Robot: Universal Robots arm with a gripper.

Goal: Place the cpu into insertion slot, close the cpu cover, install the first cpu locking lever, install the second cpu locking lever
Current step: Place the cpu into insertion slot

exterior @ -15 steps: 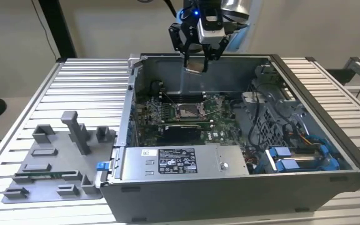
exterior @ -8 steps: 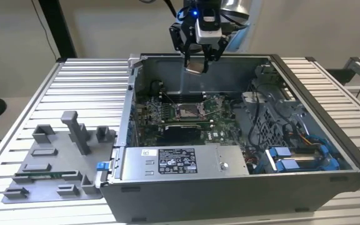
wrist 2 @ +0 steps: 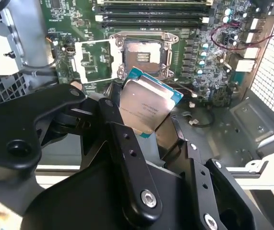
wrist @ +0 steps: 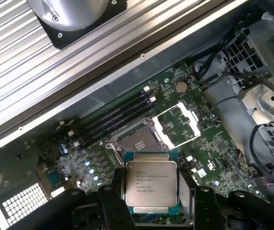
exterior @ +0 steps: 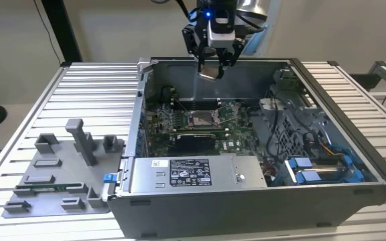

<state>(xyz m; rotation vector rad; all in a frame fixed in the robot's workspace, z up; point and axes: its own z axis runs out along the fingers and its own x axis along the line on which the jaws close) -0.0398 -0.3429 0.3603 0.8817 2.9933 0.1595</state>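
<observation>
Step in hand: seating the cpu [exterior: 210, 74]. The gripper [exterior: 212, 69] pinches the chip by two opposite edges, silvery face toward the cameras in both wrist views [wrist: 150, 184], and holds it in the air at the 12 o'clock edge of the open computer case [exterior: 247, 201], well above the board. In the exterior view the insertion slot [exterior: 201, 119] lies at 6 o'clock from the chip, near the middle of the green circuit board [exterior: 236, 143]. The cpu cover [wrist: 179, 120] stands swung aside just beside the slot [wrist: 136, 140], so the dark centre is exposed. This placement probably calls for squaring the chip's edges to the rim, keeping it level, and descending straight without sliding (socket contacts likely bend easily). The grip should probably stay firm until the chip rests flat within the rim.
</observation>
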